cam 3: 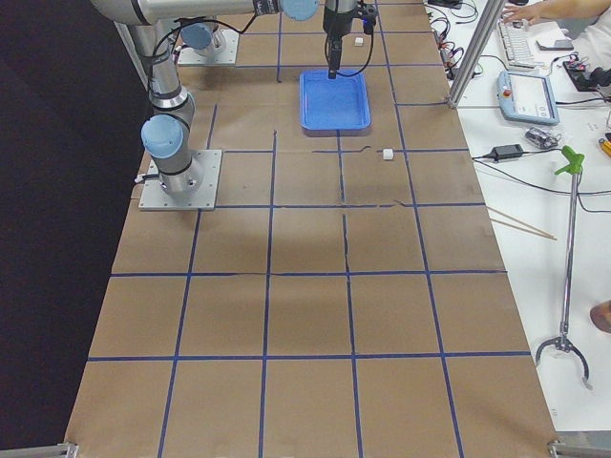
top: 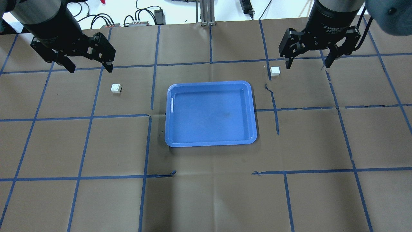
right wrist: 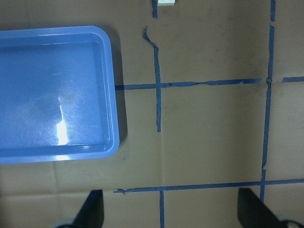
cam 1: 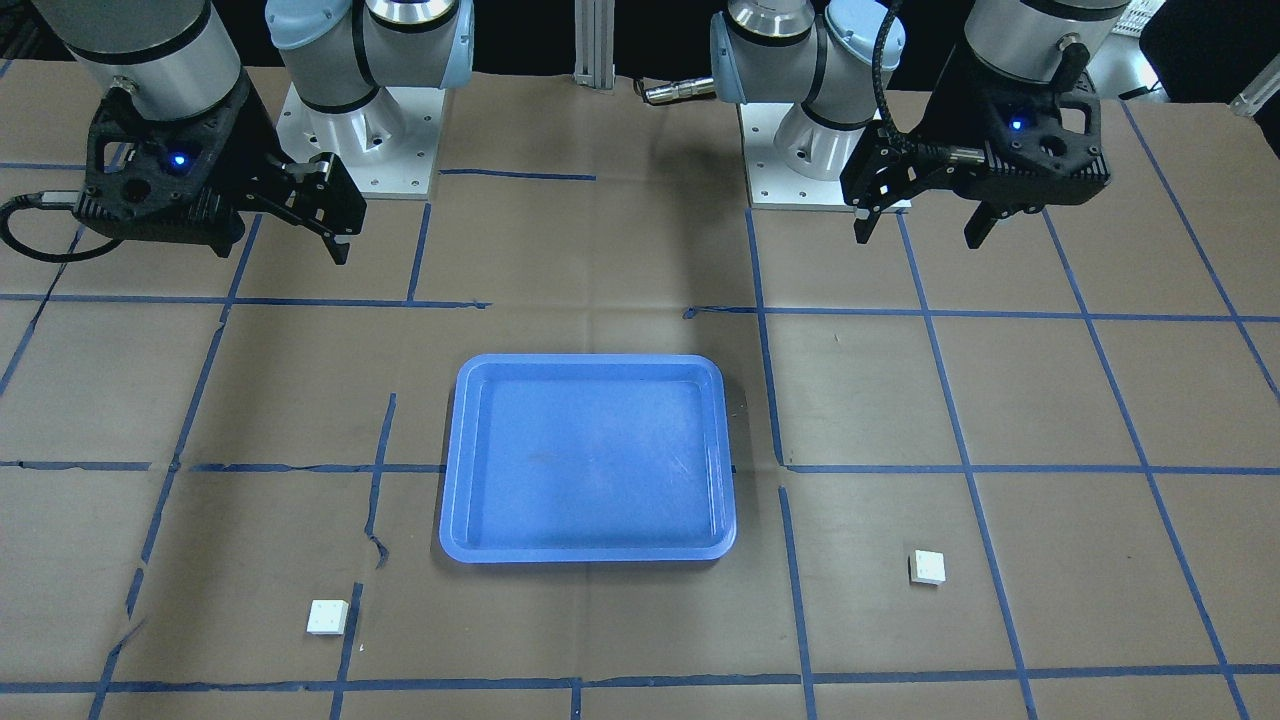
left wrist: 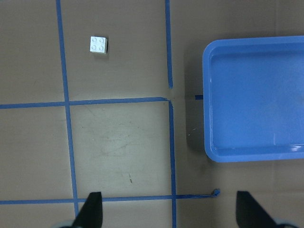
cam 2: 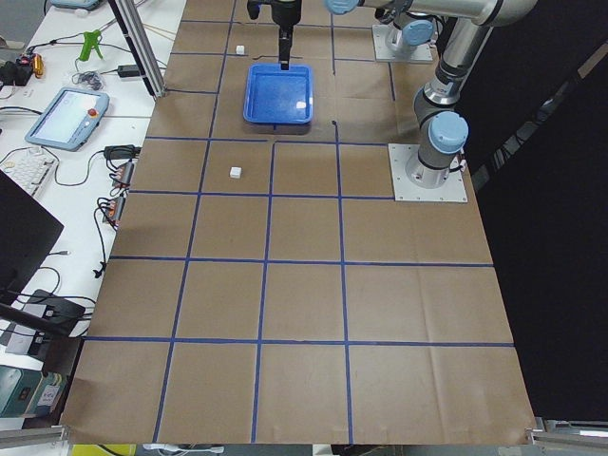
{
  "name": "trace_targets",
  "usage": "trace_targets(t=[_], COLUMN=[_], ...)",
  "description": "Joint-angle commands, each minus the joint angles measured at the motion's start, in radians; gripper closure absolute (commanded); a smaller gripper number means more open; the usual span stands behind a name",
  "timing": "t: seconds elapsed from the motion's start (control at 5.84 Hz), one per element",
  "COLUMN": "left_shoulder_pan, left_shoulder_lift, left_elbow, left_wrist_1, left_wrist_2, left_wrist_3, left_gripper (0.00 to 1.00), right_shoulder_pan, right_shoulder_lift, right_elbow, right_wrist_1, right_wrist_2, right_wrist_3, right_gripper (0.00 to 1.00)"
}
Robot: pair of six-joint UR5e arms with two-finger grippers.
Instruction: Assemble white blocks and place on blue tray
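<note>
The blue tray (top: 210, 143) lies empty at the table's middle; it also shows in the front view (cam 1: 590, 552). One white block (top: 116, 88) lies on the paper to the tray's left, studs up, a little below and right of my left gripper (top: 88, 66), which hangs open and empty above the table. The other white block (top: 275, 71) lies right of the tray's far corner, just left of my open, empty right gripper (top: 307, 65). The left wrist view shows the first block (left wrist: 98, 45) and the tray (left wrist: 256, 95). The right wrist view shows the second block (right wrist: 166, 2) cut by the top edge.
Brown paper with a blue tape grid covers the table, torn near the tray's right side (top: 273, 93). The two arm bases (cam 1: 360, 140) (cam 1: 810, 150) stand at the robot's side. Cables and power bricks (top: 141, 19) lie beyond the far edge.
</note>
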Motion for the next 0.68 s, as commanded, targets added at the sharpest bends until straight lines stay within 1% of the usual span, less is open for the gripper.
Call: trace_targets(t=[0.0, 0.51], left_shoulder_pan=[0.0, 0.0], left_shoulder_lift=[0.001, 0.002], left_elbow=[0.001, 0.002], left_wrist_1=[0.0, 0.0], left_wrist_2=[-0.001, 0.001], left_wrist_3=[-0.001, 0.01], left_gripper=[0.01, 0.01], right_shoulder_pan=[0.0, 0.0], right_shoulder_lift=[0.0, 0.0], right_elbow=[0.0, 0.0], right_wrist_1=[0.001, -0.002], right_wrist_2=[0.0, 0.0], right_wrist_3=[0.002, 0.002], right_gripper=[0.0, 0.0])
